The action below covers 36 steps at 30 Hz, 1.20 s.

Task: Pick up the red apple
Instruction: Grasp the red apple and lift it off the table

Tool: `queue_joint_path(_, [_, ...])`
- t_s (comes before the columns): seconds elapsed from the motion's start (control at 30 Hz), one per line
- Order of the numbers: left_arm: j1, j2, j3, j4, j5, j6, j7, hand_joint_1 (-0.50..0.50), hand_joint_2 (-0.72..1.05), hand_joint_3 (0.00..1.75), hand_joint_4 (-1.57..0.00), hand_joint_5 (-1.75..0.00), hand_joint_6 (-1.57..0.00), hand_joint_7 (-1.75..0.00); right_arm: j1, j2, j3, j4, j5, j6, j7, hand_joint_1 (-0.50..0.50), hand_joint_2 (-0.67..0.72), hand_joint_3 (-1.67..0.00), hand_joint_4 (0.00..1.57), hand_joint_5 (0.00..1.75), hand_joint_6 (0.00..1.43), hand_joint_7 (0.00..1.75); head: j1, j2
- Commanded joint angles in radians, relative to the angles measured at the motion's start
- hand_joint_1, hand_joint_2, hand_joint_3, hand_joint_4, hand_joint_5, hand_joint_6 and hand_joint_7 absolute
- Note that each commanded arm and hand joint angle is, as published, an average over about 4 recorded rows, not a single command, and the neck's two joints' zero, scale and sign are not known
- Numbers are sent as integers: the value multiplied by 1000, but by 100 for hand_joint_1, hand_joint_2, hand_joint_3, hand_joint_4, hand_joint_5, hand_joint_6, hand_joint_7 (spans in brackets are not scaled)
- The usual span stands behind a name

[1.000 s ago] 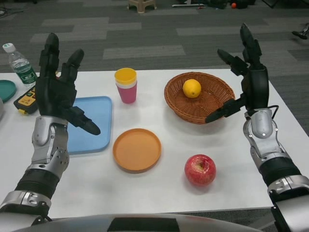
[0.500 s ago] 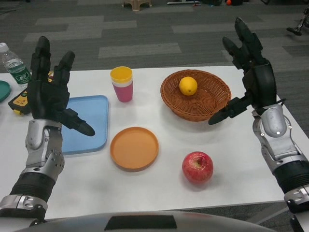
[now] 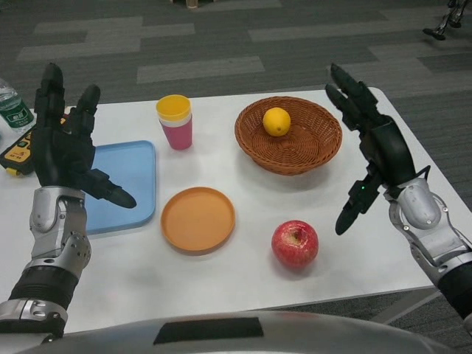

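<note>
My right hand (image 3: 375, 151) has come down and tilted forward since a moment ago: its fingers were pointing up above the wicker basket (image 3: 288, 134), and now they reach out over the tabletop (image 3: 243, 280) with the thumb hanging low toward the red apple (image 3: 295, 244). My view has dipped too, so everything sits a little higher and further left in the picture; the things themselves have not moved. My left hand (image 3: 63, 144) is as it was, raised over the blue tray (image 3: 127, 184), fingers spread, holding nothing.

The water bottle (image 3: 11, 107) at 10 o'clock is cut off by the picture's edge, and the yellow-and-black device (image 3: 18, 147) beside it is half hidden behind my left hand. I cannot make out what that device is.

The red apple lies on the tabletop near the front edge, between 3 and 4 o'clock from the orange plate (image 3: 198, 219) and at 6 o'clock from the wicker basket that holds the lemon (image 3: 276, 122). From my right hand it is at 8 o'clock, near the thumb tip but apart from it. That hand is released, fingers apart, touching nothing. The stacked cups (image 3: 175, 122) stand at 12 o'clock from the plate.
</note>
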Motion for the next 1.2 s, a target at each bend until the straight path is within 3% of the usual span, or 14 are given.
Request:
queue_joint_path(0.03, [-2,13,-3,3,-6,-6,-1,-50,-55,0,0,-51,0,-14,56,-34,26,-30,5,9,-12,-29,66,0,0,0,0,0,-7,-5])
queue_joint_path(0.13, [-2,18,-6,3,-8,-6,0,-50,-55,0,0,-56,0,-14,98,-39,29,-44,6,11,-14,-29,66,0,0,0,0,0,-13,-9])
queue_joint_path(0.33, [-7,25,-19,10,-16,-5,0,-50,-55,0,0,-62,0,-14,152,-83,31,-45,-6,14,-13,-33,65,0,0,0,0,0,-19,-21])
queue_joint_path(0.4, [-9,27,-23,12,-21,-5,0,-50,-55,0,0,-62,0,-14,163,-79,19,-48,-36,30,-1,-35,61,0,0,0,0,0,-21,-24])
queue_joint_path(0.53, [-8,32,-28,14,-28,-5,0,-50,-55,4,0,-62,0,-14,182,-47,-37,-92,-223,110,78,-38,65,0,0,0,0,0,-26,-23])
queue_joint_path(0.67, [-9,34,-28,16,-30,-6,0,-50,-55,0,0,-62,0,-14,205,-34,-108,-140,-410,169,114,-38,66,0,0,0,0,0,-25,-20])
queue_joint_path(0.93, [-8,37,-30,25,-40,-6,0,-50,-55,0,0,-62,0,-14,210,0,-134,-181,-628,178,176,-39,66,0,0,0,0,0,-31,-24])
queue_joint_path(1.2, [-14,39,-37,45,-50,-9,0,-50,-55,0,0,-62,0,-14,194,8,-125,-241,-803,196,221,-42,60,0,0,0,0,0,-29,-38])
